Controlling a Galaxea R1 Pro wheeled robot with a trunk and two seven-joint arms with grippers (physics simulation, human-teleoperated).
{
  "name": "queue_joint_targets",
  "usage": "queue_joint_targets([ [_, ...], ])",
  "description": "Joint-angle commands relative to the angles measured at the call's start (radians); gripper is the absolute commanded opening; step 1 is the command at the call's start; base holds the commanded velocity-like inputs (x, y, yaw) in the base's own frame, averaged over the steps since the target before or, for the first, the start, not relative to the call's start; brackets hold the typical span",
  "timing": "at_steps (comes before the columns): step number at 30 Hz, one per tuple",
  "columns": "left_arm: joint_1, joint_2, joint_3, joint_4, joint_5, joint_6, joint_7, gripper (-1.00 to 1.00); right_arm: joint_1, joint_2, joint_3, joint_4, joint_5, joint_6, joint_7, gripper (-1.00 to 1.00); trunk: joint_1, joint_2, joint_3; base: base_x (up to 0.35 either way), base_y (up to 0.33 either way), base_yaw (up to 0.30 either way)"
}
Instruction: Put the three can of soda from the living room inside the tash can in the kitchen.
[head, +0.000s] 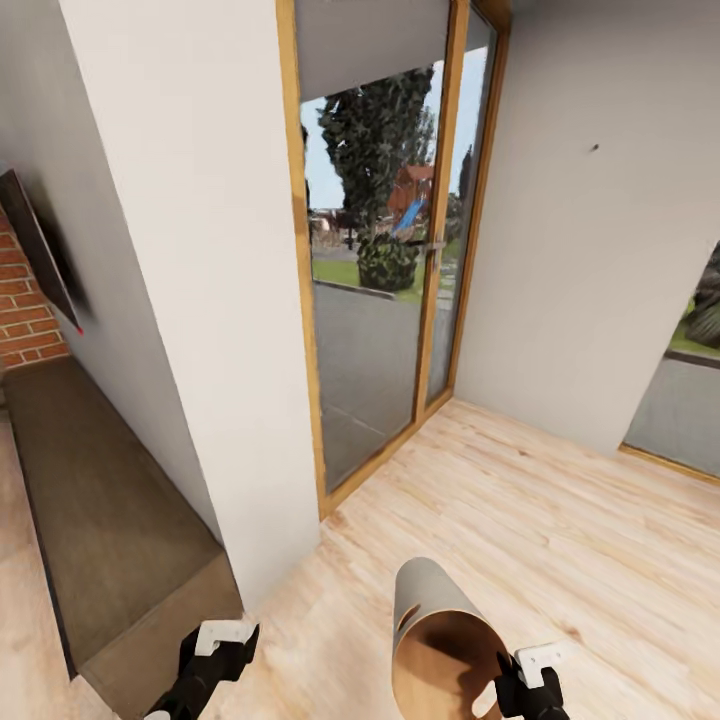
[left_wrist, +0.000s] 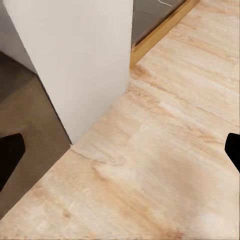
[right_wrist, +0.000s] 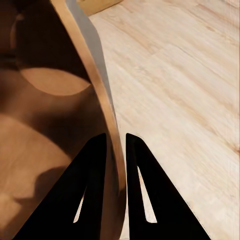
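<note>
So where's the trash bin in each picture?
Head view: the tash can is at the bottom, tilted with its brown inside facing the camera, beside the right gripper.
Left wrist view: the bin is not in it.
Right wrist view: its brown inner wall and rim are close up, the rim running between the two black fingers.
Shared landmark: the pale wood floor.

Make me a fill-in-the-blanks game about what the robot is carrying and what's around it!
1. The right gripper pinches the rim of the ____.
2. The bin is brown inside and ____ outside.
3. The left gripper holds ____.
4. The glass door has a ____ frame.

Missing words: bin; grey; nothing; wooden
</note>
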Motion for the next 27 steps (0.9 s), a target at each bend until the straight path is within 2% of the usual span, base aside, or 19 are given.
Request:
queue_joint_targets([
  [1,0.0,0.0,0.0,0.001,0.0,0.0,0.0,1.0,0.0,0.0,-0.001,-0.002,-0.002,0.0,0.006,-1.0,0.0,0.0,0.0,-0.325,0.0,0.258],
  [6,0.0,0.0,0.0,0.001,0.0,0.0,0.0,1.0,0.0,0.0,0.001,0.004,-0.002,0.0,0.006,-1.0,0.0,0.0,0.0,-0.325,0.0,0.258],
  [12,0.0,0.0,-0.001,0.002,0.0,0.0,0.0,1.0,0.0,0.0,0.026,0.014,-0.002,0.0,0.005,-1.0,0.0,0.0,0.0,-0.325,0.009,0.258],
  [27,0.0,0.0,0.0,0.001,0.001,0.0,0.0,1.0,0.0,0.0,0.03,0.022,-0.002,0.0,0.005,-1.0,0.0,0.0,0.0,-0.325,0.076,0.258],
])
